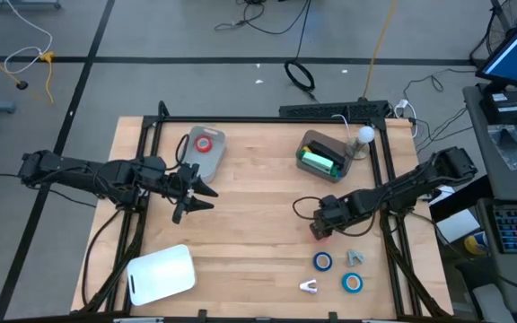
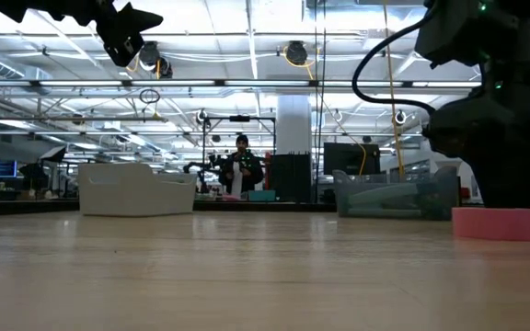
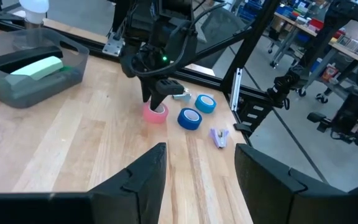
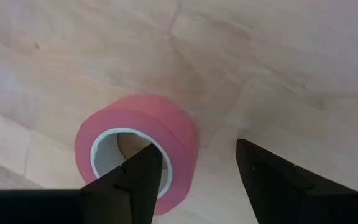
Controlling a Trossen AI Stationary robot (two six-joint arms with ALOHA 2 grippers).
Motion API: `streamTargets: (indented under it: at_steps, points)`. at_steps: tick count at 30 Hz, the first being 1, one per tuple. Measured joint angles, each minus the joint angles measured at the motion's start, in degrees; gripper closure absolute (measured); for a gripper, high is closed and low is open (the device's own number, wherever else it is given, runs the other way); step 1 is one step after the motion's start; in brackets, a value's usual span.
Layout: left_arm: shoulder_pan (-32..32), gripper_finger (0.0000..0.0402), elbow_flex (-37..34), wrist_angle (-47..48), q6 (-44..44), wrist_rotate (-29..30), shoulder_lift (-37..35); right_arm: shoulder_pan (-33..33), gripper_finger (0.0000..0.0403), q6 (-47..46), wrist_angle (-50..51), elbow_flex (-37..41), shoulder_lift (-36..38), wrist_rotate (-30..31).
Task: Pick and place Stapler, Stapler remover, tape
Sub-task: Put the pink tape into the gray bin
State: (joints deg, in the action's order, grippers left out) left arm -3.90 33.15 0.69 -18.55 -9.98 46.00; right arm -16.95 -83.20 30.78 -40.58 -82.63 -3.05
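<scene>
A red tape roll (image 4: 135,146) lies flat on the table, also seen in the left wrist view (image 3: 155,114) and the low view (image 2: 497,223). My right gripper (image 4: 197,168) hangs open over it, pointing down, with one finger over the white-cored hole and the other outside the wall. Two blue rolls (image 1: 322,261) (image 1: 353,283) lie near the front right. A second red roll (image 1: 204,144) sits in the light grey bin (image 1: 215,152). The green stapler (image 1: 319,162) lies in the dark bin (image 1: 305,144). My left gripper (image 1: 206,193) waits open, raised at table left. My right gripper stands astride the near wall (image 4: 179,155) of the red roll from above, one finger (image 4: 143,168) at the hole and one (image 4: 257,168) outside. I cannot tell whether either finger touches it. The roll rests flat on the table.
A small grey clawed piece (image 1: 354,257) and a small white-purple piece (image 1: 309,286) lie by the blue rolls. A white lid-like tray (image 1: 162,274) sits front left. A white bulb (image 1: 364,136) stands beside the dark bin. Black frame rails (image 1: 267,118) edge the table.
</scene>
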Motion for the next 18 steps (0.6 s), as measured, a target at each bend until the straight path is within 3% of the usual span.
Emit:
streamTargets:
  at_steps: [5,11,15,18]
  points:
    - [0.0,0.0211,0.0,0.0,-0.15,0.0,0.0,0.0,0.0239,-1.41,0.02,0.41,-0.07,0.09]
    - [0.0,0.0211,0.0,0.0,-0.24,0.0,0.0,0.0,0.0309,-1.61,0.65,0.52,-0.06,0.07]
    - [0.0,0.0211,0.0,-0.07,-1.43,0.0,0.0,0.0,0.0359,-1.39,0.63,0.8,2.05,0.19]
    - [0.0,0.0211,0.0,-0.11,-4.95,0.01,0.0,-0.02,0.0368,-1.48,-2.42,0.84,5.58,2.31]
